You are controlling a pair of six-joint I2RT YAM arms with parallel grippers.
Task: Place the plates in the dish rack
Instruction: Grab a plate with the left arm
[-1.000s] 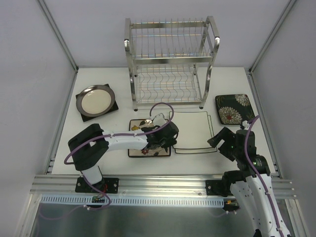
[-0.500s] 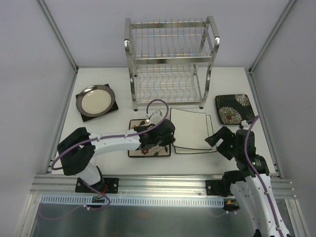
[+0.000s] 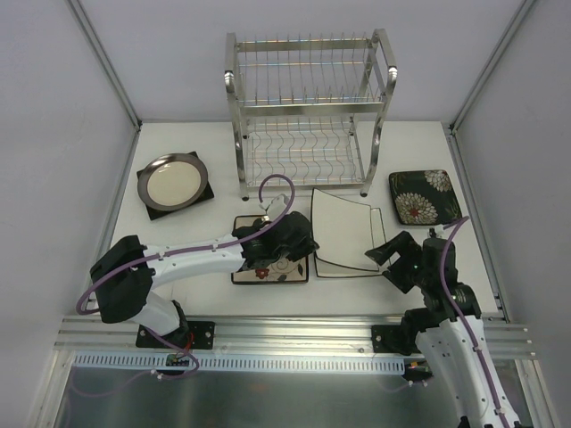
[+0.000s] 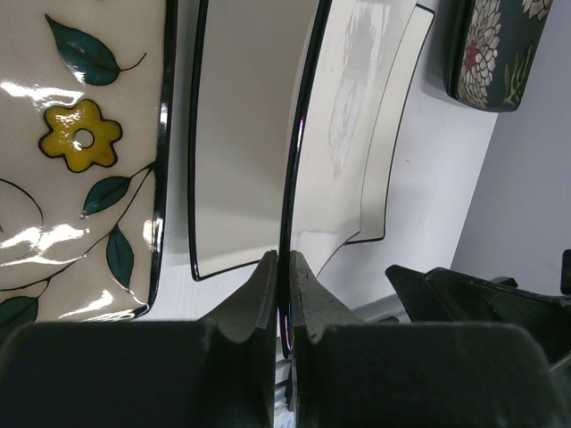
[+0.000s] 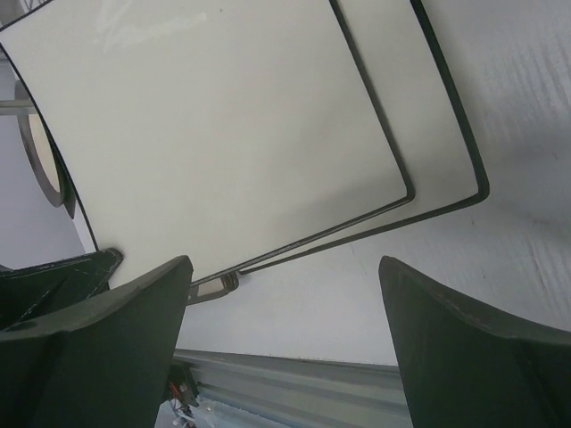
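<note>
Left hand [image 4: 284, 267] is pinching the top white plate [image 3: 339, 223] by its rim, right hand [image 5: 284, 276] hovering spread; pickup step, next likely needing an upright carry to the dish rack [image 3: 308, 116].

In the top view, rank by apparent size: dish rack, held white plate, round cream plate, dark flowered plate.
1. dish rack
2. white plate (raised nearer the camera)
3. round cream plate and dark flowered plate, alike
</note>
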